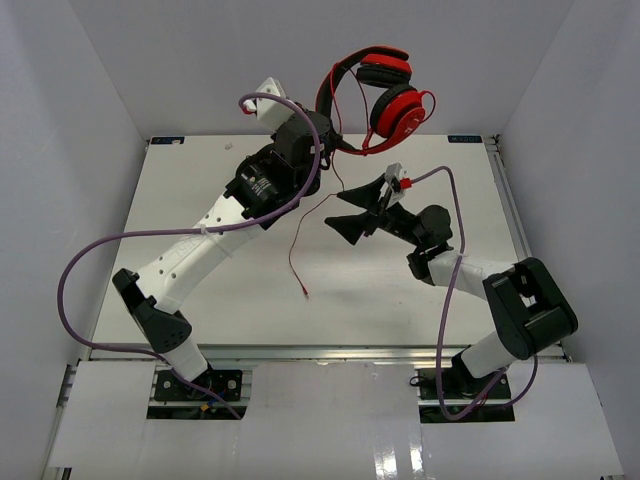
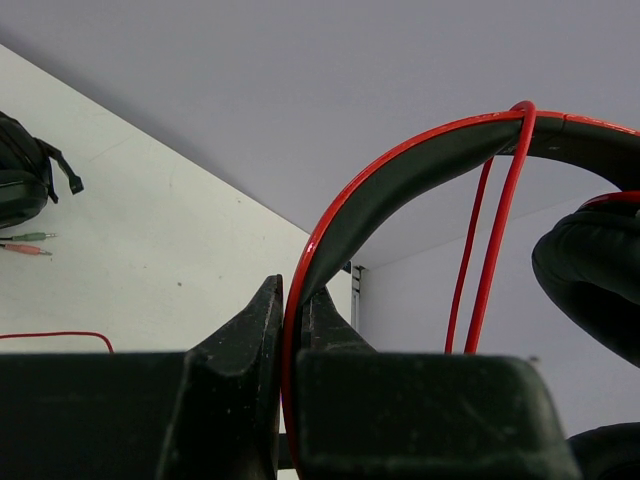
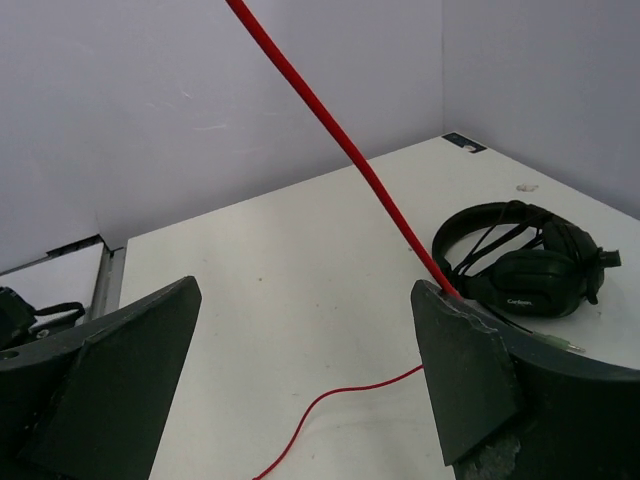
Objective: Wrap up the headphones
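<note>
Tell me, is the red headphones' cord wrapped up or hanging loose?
Mostly loose. The long thin red cable crosses the red headband once, then hangs down to the white table.

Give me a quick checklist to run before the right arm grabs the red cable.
1. Left gripper shut on the headphones at the headband: ok.
2. Headphones held up off the table: ok.
3. Right gripper open: ok.
4. Cable centred between the jaws: not ok, it lies against one finger.
5. Slack cable apart from the black headphones: ok.
</note>
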Robot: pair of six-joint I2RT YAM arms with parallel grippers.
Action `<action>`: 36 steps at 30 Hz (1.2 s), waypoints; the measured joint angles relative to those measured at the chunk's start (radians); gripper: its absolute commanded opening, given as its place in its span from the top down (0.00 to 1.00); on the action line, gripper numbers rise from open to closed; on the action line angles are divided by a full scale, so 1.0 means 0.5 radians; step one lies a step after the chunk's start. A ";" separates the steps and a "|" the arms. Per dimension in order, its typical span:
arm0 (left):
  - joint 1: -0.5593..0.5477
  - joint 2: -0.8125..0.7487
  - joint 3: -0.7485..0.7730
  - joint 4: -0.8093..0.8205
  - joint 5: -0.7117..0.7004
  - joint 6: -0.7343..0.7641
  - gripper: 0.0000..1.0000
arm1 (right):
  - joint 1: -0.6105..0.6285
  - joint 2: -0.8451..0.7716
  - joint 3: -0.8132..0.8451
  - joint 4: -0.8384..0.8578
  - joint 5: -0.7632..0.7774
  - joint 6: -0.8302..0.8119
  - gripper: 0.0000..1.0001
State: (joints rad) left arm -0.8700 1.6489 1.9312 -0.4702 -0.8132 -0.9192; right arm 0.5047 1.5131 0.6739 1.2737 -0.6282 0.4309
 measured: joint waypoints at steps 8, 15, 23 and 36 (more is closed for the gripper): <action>0.000 -0.001 0.013 -0.001 0.011 0.006 1.00 | -0.040 -0.008 0.077 -0.196 -0.521 -0.381 0.16; 0.000 0.000 0.020 -0.001 0.009 0.021 1.00 | -0.125 -0.227 0.001 -0.358 -0.701 -0.556 0.24; 0.000 -0.001 0.020 -0.001 0.009 0.034 1.00 | -0.186 -0.148 0.253 -0.679 -0.553 -0.628 0.03; 0.000 -0.003 0.020 -0.001 0.080 -0.027 1.00 | -0.010 0.426 0.579 -0.057 -0.408 -0.098 0.08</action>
State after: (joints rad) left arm -0.8700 1.6474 1.9411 -0.4707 -0.7735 -0.9329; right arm 0.4997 1.7263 0.9632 1.2453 -0.8322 0.3818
